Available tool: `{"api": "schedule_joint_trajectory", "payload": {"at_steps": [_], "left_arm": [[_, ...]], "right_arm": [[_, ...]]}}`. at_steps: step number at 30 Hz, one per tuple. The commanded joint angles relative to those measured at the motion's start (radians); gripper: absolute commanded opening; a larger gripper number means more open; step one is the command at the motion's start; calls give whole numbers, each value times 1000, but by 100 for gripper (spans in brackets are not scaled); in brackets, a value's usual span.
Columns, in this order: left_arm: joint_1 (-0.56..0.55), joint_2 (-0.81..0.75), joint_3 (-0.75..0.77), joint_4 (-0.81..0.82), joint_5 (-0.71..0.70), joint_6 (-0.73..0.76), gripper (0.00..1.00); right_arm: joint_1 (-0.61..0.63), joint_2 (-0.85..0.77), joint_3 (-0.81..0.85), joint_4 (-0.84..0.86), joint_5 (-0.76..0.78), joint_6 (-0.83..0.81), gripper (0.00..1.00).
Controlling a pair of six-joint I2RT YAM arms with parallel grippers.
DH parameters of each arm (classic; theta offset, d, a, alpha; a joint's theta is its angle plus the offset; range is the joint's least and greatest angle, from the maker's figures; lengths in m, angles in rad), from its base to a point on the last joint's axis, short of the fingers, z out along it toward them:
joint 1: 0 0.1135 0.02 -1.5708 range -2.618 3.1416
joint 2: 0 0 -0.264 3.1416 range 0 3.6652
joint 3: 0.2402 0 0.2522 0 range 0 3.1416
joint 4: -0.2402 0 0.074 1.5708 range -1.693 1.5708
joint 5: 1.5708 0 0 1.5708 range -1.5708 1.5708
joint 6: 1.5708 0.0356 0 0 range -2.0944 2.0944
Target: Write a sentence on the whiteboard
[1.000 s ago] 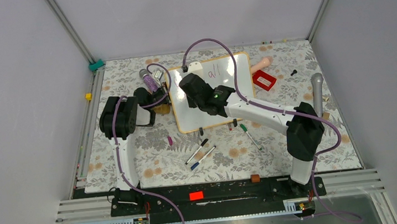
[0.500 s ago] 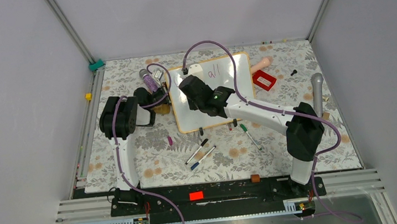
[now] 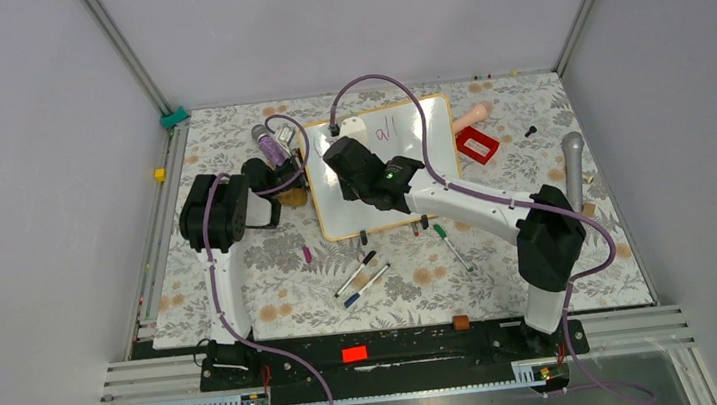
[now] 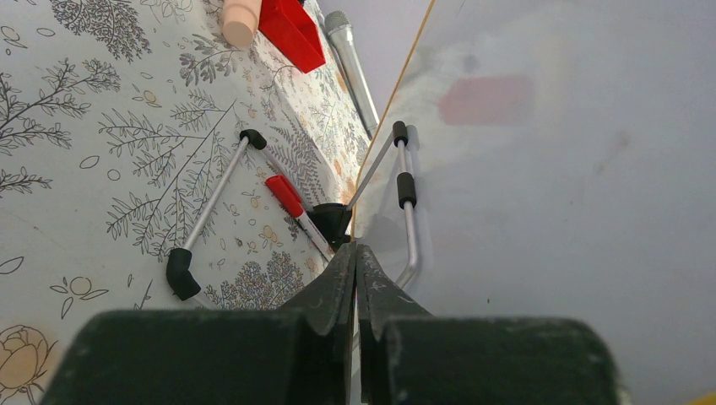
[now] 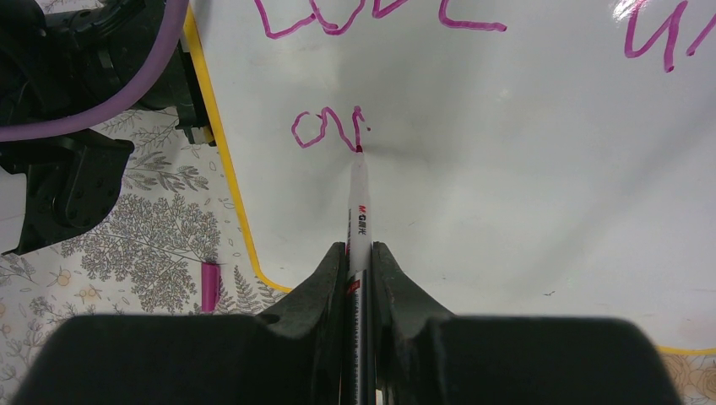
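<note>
The whiteboard (image 3: 429,170) lies on the floral cloth, its white face (image 5: 523,194) bearing the sentence in purplish-pink: "Love" (image 5: 380,17), part of "all" (image 5: 663,42), and a fresh "ar" (image 5: 325,131) below. "all" also shows in the top view (image 3: 385,132). My right gripper (image 5: 360,249) (image 3: 337,154) is shut on a white marker (image 5: 360,202), whose tip touches the board at the end of "ar". My left gripper (image 4: 355,249) (image 3: 296,181) is shut under the board's left part (image 4: 395,105), and the board (image 4: 557,186) is tilted up above the cloth.
Loose markers (image 3: 362,274) and a green-capped pen (image 3: 451,244) lie in front of the board, with a pink cap (image 3: 306,254) (image 5: 208,287) nearby. A red box (image 3: 476,144), a microphone (image 3: 572,165) and a purple microphone (image 3: 270,147) surround it. Wire stand legs (image 4: 211,198) and a red marker (image 4: 285,196) lie under it.
My right gripper has shifted very slightly over the board's left part with the marker. The left gripper and the board have not moved.
</note>
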Motion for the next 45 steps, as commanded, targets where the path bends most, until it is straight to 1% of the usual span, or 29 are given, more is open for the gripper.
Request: {"api": "schedule_joint_trajectory", "payload": {"at_steps": [1, 12, 45], "left_arm": [[-5, -35, 19, 60, 3, 20, 0], [-5, -34, 19, 60, 2, 22, 0], [-5, -36, 15, 60, 0, 22, 0]], "right_arm": [[8, 2, 12, -27, 9, 9, 0], [6, 8, 41, -28, 48, -8, 0], [-2, 41, 106, -30, 66, -29, 0]]}}
